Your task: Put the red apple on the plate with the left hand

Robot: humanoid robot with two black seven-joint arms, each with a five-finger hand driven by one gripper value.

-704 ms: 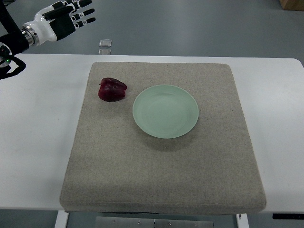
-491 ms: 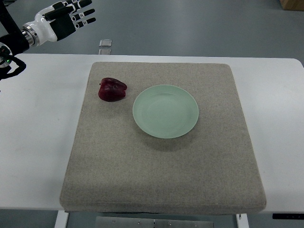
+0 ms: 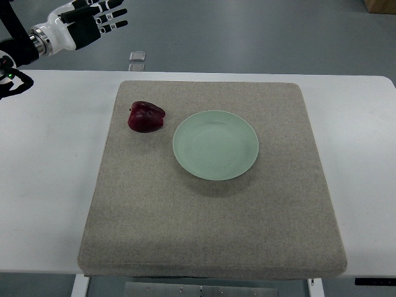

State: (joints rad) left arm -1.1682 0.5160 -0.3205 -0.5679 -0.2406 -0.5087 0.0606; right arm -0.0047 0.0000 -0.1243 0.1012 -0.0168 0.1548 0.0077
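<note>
A dark red apple (image 3: pixel 146 117) lies on the grey mat (image 3: pixel 210 210), just left of a pale green plate (image 3: pixel 215 145); the two sit close but apart. The plate holds nothing. My left hand (image 3: pixel 93 21), white and black, hovers at the top left corner, well beyond the table's far edge and far up-left of the apple. Its fingers are spread and hold nothing. The right arm is out of view.
The mat covers the middle of a white table (image 3: pixel 49 185). A small clear block (image 3: pixel 137 55) lies on the floor beyond the table's far edge. A brown box corner (image 3: pixel 380 5) shows at the top right.
My left hand has drifted slightly up and to the right near the top left corner. The apple and plate have not moved.
</note>
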